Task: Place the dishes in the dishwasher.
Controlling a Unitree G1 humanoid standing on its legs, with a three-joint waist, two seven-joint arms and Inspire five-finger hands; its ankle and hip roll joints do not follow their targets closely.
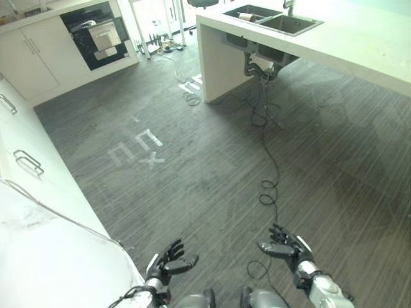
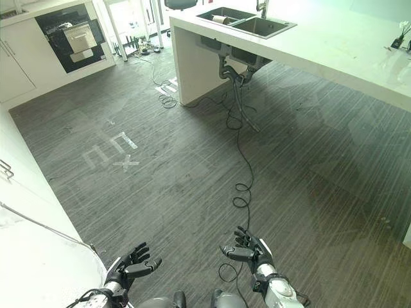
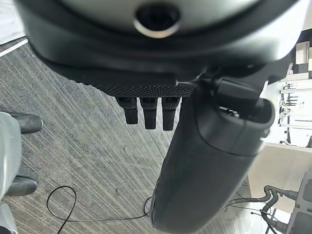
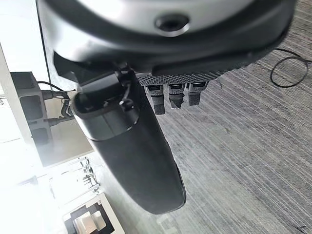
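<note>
A dark striped floor takes most of the scene, and it runs from the robot out to the far cabinets. On the right stands a long white counter, and in its far end a steel sink with two basins is set; something pale lies in the left basin, but it is too small to tell if it is a dish. Under the sink the grey drain pipes hang down in the open, and from there a thin black cable runs over the floor toward the robot. On the left a white counter stands near, with white drawers and their metal handles beside it. At the far left, in a row of white cabinets, the dishwasher stands closed with a dark front, and pale flat pieces are at its front. White tape marks are stuck on the floor between the left drawers and the right counter. At the near edge the left hand and the right hand hang above the floor, well apart from each other. Both have the fingers spread and nearly straight, with the thumb standing out, and they hold nothing. In each wrist view the short fingertips show past the palm, over the bare floor.
</note>
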